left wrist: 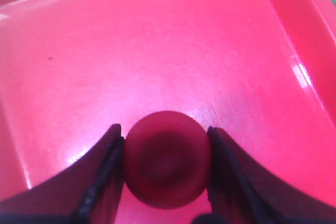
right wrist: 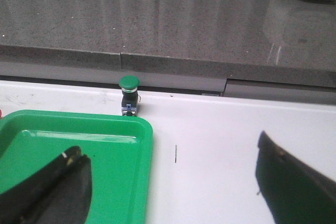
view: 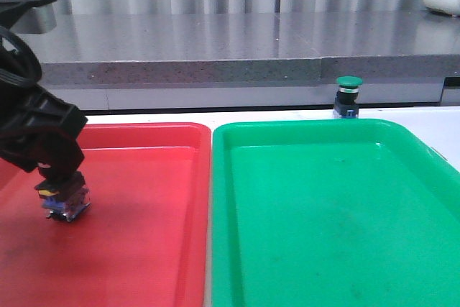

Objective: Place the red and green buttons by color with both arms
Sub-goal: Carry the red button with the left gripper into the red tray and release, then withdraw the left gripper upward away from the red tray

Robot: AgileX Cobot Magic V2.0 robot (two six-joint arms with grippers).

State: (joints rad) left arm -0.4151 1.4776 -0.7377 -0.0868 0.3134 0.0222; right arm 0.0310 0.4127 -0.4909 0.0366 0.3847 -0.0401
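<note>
While the left gripper point(left wrist: 167, 169) pinches the red button point(left wrist: 167, 160) by its cap just over the red tray point(view: 144, 249) floor, the green tray point(view: 323, 235) holds nothing. One green button point(view: 348, 96) stands upright on the white table point(right wrist: 220, 145) behind the green tray. The right gripper point(right wrist: 173, 182) is spread wide, its fingers cut off at the frame edge. Two trays, two buttons.

Glossy plastic red tray point(view: 144, 249), glossy green tray point(view: 323, 235), speckled polished stone-like counter point(view: 215, 41), prob. matt red button cap point(left wrist: 167, 158)
</note>
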